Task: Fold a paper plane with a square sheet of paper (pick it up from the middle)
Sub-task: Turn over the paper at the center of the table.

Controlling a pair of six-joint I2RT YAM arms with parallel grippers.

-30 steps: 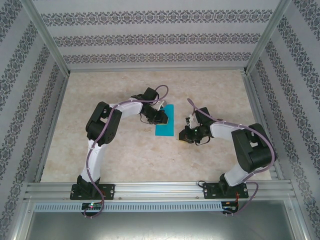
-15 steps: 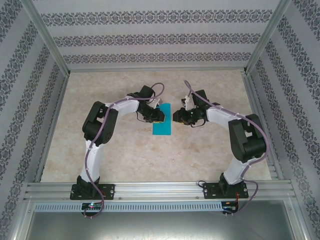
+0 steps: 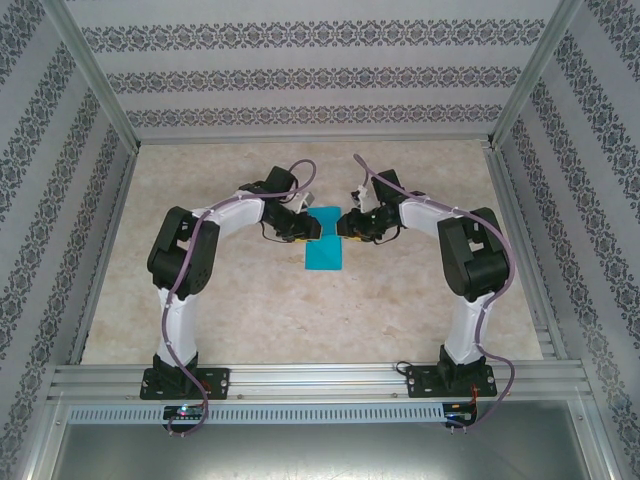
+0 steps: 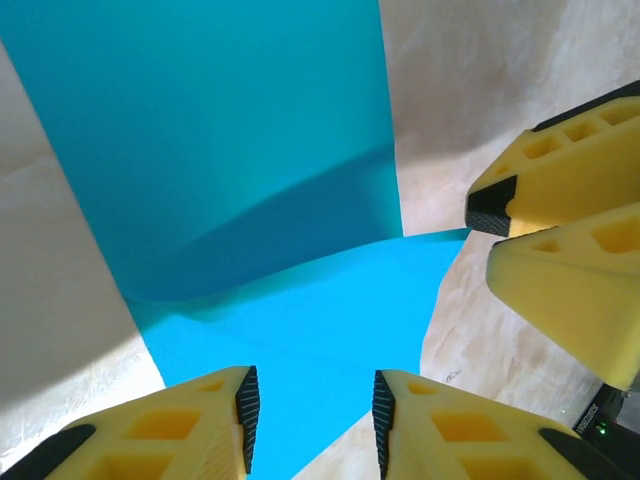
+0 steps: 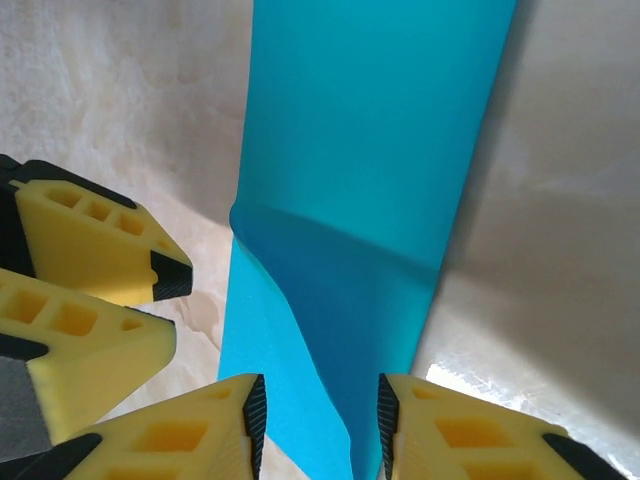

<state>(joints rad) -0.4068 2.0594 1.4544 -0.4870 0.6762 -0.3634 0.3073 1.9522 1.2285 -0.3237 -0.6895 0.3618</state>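
Paper (image 3: 324, 250): folded into a narrow strip; nose and wing folds remain. Left gripper (image 4: 312, 402), right gripper (image 5: 321, 405): narrowly parted, empty.

White-and-black arms (image 3: 172, 325) carry lilac cables (image 3: 303, 164) and yellow, black-tipped fingers (image 4: 150, 430).

The square sheet of paper (image 4: 250, 150) is thin, smooth, matt teal paper. The table (image 5: 120, 100) looks matt, mottled like stone. The left hand (image 4: 312, 410) and right hand (image 5: 320, 415) have 2 yellow moulded-plastic fingers (image 4: 170, 435) each, with black, possibly rubbery pads (image 4: 247, 405).
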